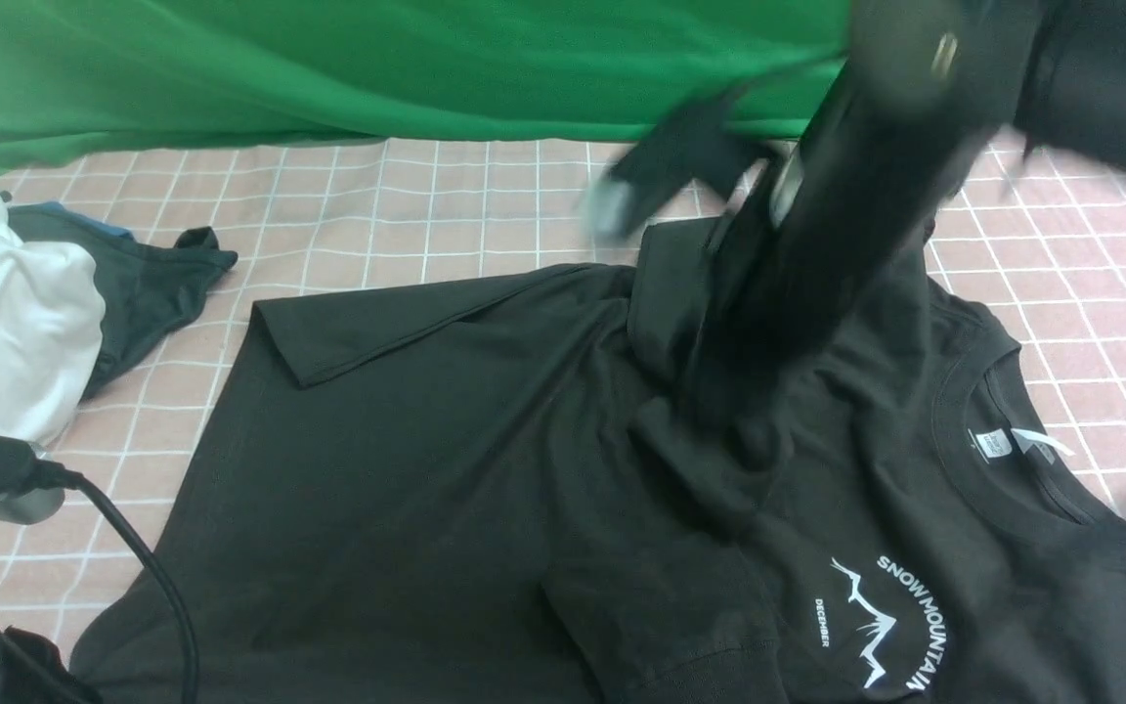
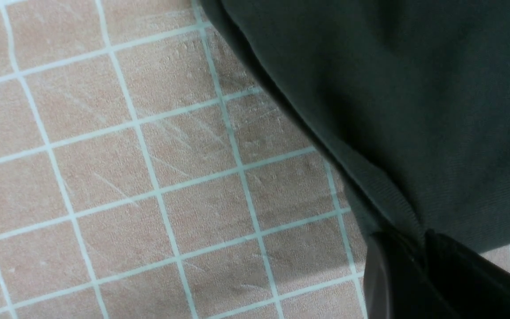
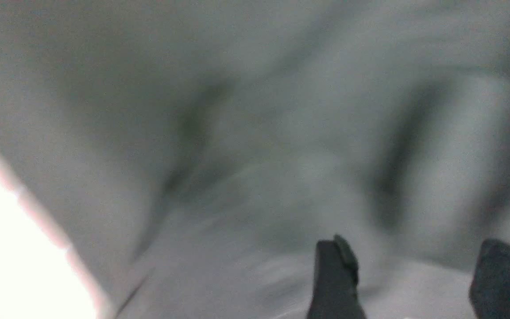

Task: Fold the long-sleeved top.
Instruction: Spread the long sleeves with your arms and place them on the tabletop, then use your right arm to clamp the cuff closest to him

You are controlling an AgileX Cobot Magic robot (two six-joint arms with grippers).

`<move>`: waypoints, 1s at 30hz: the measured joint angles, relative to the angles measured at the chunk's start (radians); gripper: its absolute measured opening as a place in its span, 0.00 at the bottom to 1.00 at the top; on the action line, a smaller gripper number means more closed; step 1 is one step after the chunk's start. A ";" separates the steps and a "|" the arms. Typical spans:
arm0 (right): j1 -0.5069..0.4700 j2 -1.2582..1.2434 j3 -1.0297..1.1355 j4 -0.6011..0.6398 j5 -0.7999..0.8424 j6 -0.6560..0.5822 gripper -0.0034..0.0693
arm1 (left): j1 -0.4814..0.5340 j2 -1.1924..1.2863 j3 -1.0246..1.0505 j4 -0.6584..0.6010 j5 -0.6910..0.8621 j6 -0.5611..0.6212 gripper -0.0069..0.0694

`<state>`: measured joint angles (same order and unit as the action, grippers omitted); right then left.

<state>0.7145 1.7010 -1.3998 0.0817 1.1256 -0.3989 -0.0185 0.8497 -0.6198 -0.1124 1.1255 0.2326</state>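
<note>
2 pieces of white print sit on the chest of the long-sleeved top [image 1: 446, 469]: "SNOW MOUNTAIN" [image 1: 918, 621] in an arc and a small "DECEMBER" [image 1: 823, 621], either side of a jagged mountain outline. 2 small neck labels [image 1: 1013, 445], pale grey and white, lie inside the ribbed round collar, their writing too small to read.

The top is black, matte soft knit. It lies spread across the pink checked tablecloth [image 1: 407, 215], whose thin white lines form a grid, with the neck toward the robot's right. 1 sleeve is folded over the body in a rumpled heap under the blurred right arm.

The left gripper [image 2: 419, 248] is closed, pinching the top's stitched hem edge well above the tablecloth. In the right wrist view, the right gripper [image 3: 414, 248] has its 2 dark fingers spread apart with nothing between them, over blurred grey-looking cloth.

At the far left lie a smooth white garment [image 1: 6, 323] and, touching it, a smaller dark cloth [image 1: 143, 284] with a blue edge. A creased green backdrop [image 1: 377, 68] hangs behind.
</note>
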 joint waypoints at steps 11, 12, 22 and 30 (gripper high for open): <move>0.199 -0.067 0.463 -0.107 -0.366 -0.352 0.77 | 0.000 0.000 0.000 -0.008 -0.002 0.000 0.16; 0.199 -0.067 0.474 -0.108 -0.375 -0.355 0.77 | 0.000 0.000 0.000 -0.008 -0.002 0.000 0.16; 0.106 -0.036 0.581 -0.114 -0.553 -0.418 0.79 | 0.000 0.000 0.000 -0.012 -0.005 0.000 0.16; 0.077 -0.027 0.576 -0.103 -0.570 -0.412 0.58 | 0.000 0.000 0.000 -0.013 -0.005 0.000 0.16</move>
<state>0.7918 1.6737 -0.8240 -0.0213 0.5559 -0.8105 -0.0185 0.8497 -0.6198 -0.1251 1.1201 0.2326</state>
